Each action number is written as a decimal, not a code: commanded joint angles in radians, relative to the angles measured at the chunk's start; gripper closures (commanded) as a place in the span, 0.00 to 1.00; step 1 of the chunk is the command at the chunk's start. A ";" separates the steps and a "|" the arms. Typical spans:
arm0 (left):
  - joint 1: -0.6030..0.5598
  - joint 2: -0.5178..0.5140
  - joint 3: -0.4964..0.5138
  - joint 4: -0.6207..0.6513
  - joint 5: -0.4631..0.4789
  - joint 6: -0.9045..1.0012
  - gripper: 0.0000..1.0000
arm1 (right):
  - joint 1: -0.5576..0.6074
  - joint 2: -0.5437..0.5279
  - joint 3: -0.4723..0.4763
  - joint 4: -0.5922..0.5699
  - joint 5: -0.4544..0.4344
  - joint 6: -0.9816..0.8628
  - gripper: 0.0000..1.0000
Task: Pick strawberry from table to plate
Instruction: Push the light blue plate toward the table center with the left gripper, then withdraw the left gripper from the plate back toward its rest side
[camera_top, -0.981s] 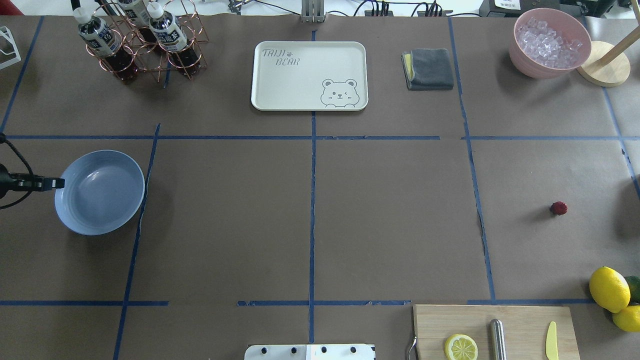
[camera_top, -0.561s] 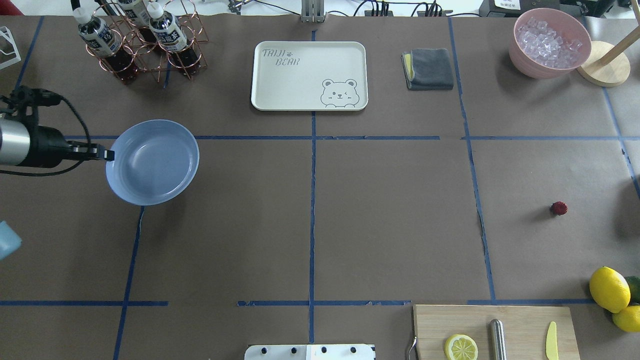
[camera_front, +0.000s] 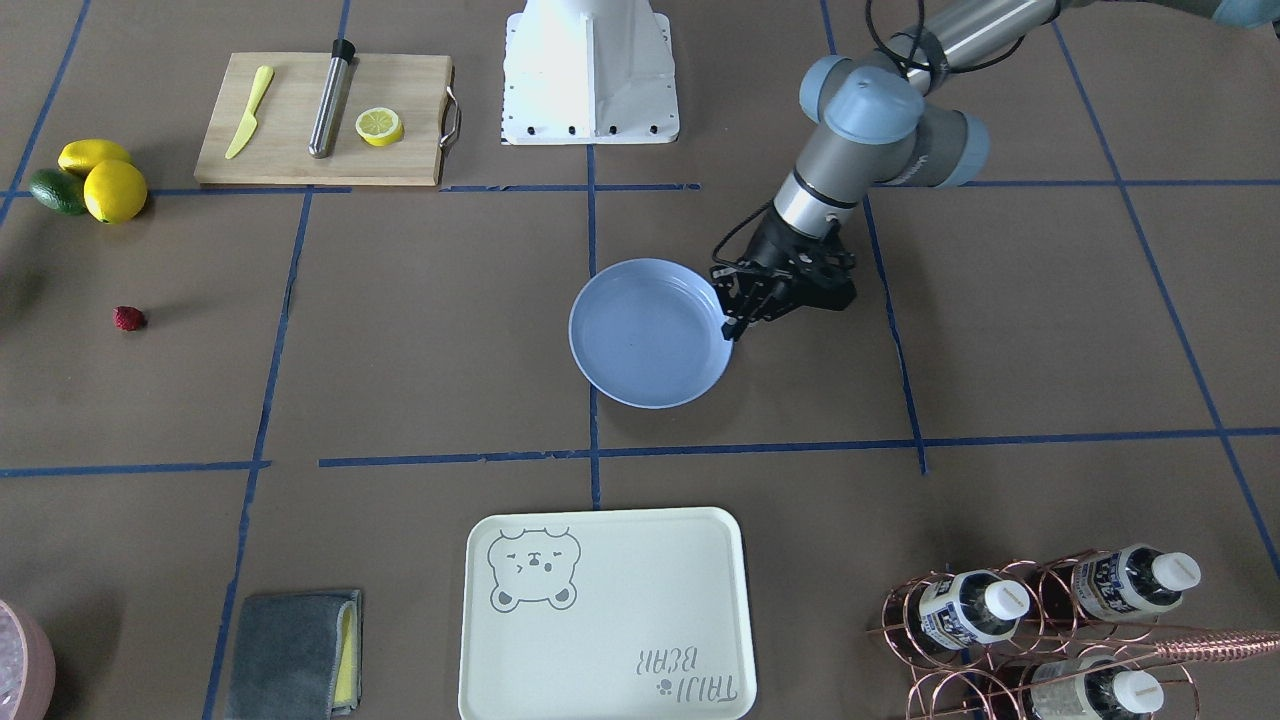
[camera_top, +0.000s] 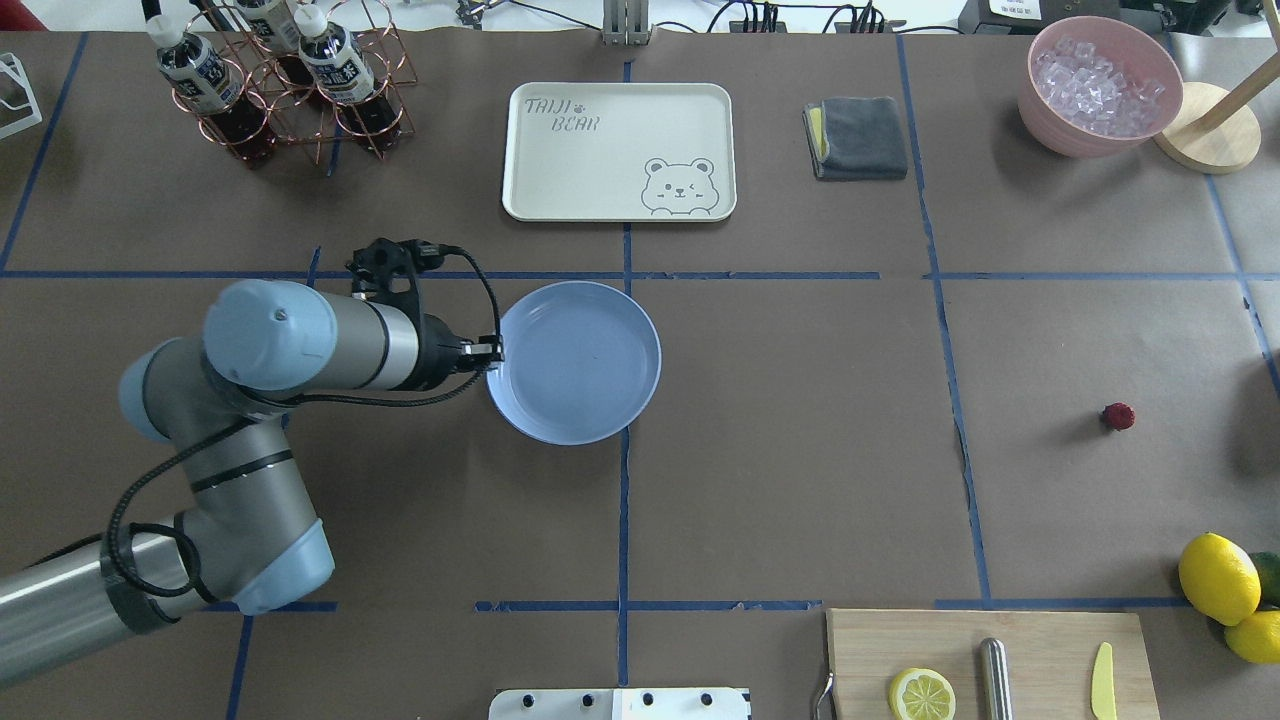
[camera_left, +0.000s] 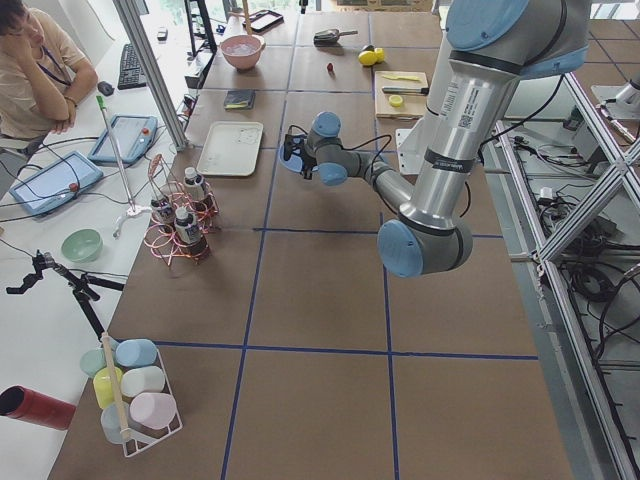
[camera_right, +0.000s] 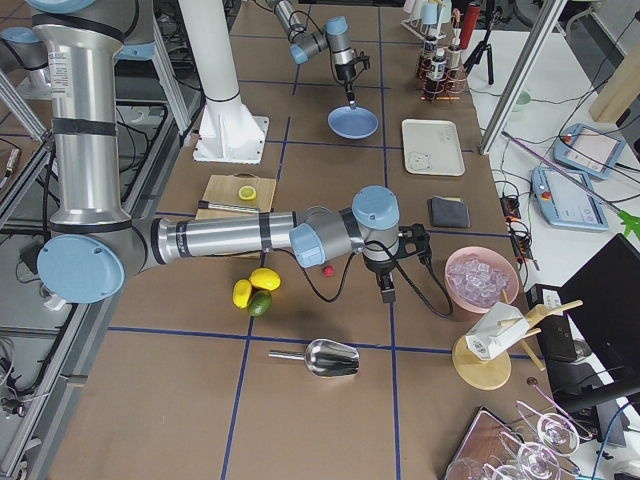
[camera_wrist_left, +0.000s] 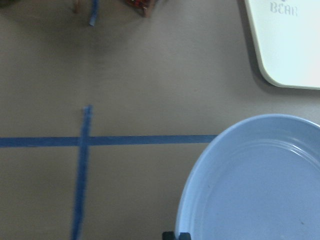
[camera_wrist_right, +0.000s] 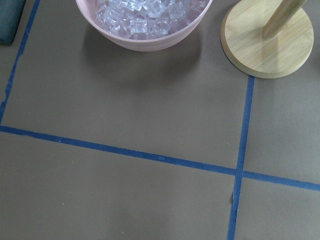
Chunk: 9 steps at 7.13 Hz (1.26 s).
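Plate (camera_top: 580, 362) near "TAIJI BEAR" tray (camera_top: 600, 175)

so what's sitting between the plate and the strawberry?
Nothing: bare table between plate and strawberry, crossed only by a blue tape line, per the overhead view.
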 joint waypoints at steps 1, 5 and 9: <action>0.063 -0.033 0.025 0.011 0.055 -0.016 1.00 | 0.000 -0.001 -0.002 0.000 0.001 0.000 0.00; 0.082 -0.046 0.028 0.009 0.064 -0.003 0.54 | 0.000 -0.001 -0.002 0.000 -0.001 0.000 0.00; -0.080 -0.002 -0.071 0.130 -0.078 0.289 0.00 | -0.002 0.016 0.019 0.003 -0.001 0.000 0.00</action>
